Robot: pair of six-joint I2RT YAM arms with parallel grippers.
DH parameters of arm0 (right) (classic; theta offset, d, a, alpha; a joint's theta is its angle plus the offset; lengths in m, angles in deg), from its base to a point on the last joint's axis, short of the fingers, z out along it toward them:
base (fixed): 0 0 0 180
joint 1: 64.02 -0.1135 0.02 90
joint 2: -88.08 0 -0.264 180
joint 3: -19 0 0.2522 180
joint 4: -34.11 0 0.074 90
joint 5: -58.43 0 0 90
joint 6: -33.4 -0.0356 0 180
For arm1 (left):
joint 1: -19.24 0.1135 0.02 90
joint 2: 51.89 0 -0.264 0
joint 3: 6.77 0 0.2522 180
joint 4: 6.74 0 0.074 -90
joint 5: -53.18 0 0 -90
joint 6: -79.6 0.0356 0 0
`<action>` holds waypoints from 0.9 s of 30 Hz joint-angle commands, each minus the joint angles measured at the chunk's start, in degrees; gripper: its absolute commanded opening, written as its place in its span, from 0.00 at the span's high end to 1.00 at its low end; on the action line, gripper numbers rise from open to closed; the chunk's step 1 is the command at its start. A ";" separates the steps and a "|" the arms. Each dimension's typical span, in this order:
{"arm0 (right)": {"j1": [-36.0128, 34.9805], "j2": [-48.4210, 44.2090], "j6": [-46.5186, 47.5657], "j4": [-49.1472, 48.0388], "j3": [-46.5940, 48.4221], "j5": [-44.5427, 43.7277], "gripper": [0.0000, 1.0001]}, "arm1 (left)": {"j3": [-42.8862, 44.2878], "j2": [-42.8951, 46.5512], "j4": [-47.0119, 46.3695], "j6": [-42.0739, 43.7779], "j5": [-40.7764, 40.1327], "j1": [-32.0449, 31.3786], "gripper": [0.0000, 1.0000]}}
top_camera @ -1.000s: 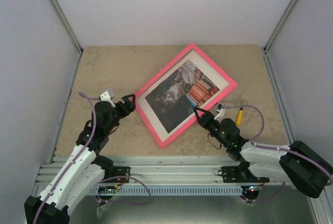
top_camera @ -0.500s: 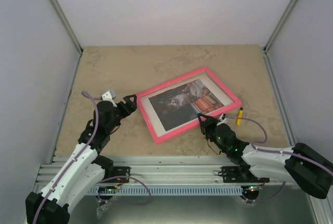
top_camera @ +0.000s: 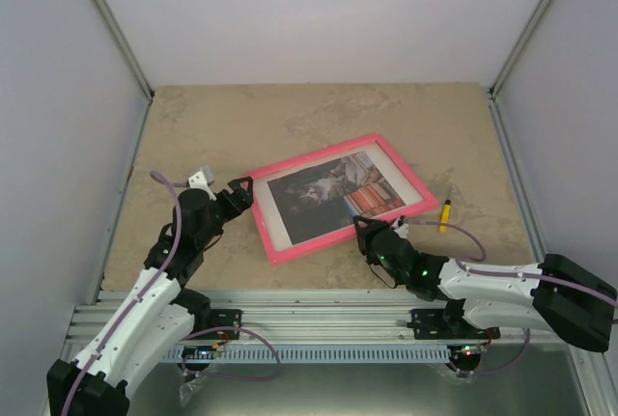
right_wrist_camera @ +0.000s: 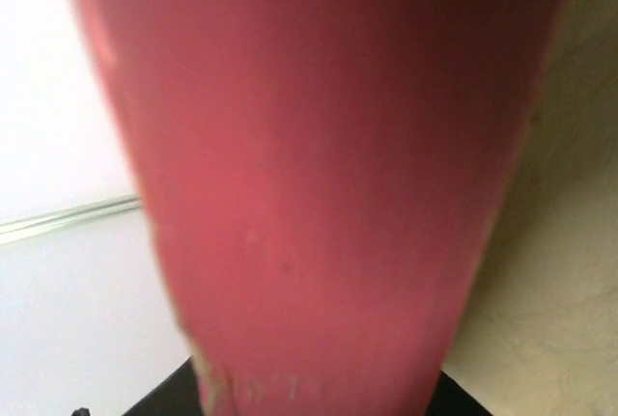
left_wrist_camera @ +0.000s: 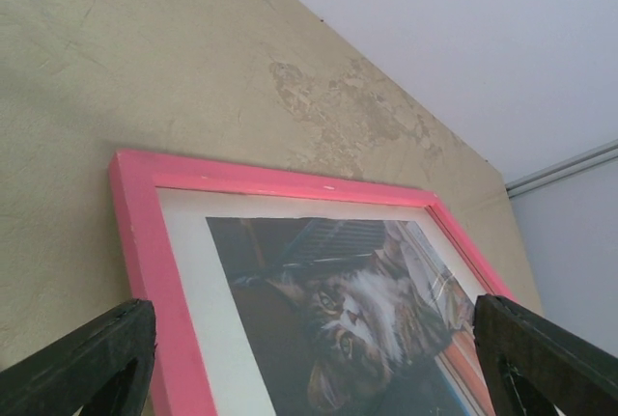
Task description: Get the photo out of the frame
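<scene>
The pink frame (top_camera: 314, 156) lies face up at mid-table, turned at an angle. The photo (top_camera: 328, 192) of a cat among books sits inside it, behind a white mat (top_camera: 278, 218). My right gripper (top_camera: 365, 233) is shut on the frame's near edge; in the right wrist view the pink frame edge (right_wrist_camera: 319, 194) fills the picture. My left gripper (top_camera: 241, 192) is open at the frame's left corner. In the left wrist view the frame (left_wrist_camera: 145, 242), the photo (left_wrist_camera: 338, 310) and the mat (left_wrist_camera: 193, 262) lie between the open fingers (left_wrist_camera: 87, 363).
A small yellow object (top_camera: 445, 213) lies on the table just right of the frame's right corner. Grey walls enclose the table on three sides. Bare beige tabletop (top_camera: 241, 117) lies behind and left of the frame.
The frame has swung round and come down flatter, its near edge moving left with my right gripper. The left arm has hardly moved.
</scene>
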 commanded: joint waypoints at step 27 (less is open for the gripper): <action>-11.61 -5.54 6.85 36.57 4.96 1.88 0.25 | -0.54 -2.88 6.00 -1.32 -1.58 -0.06 0.06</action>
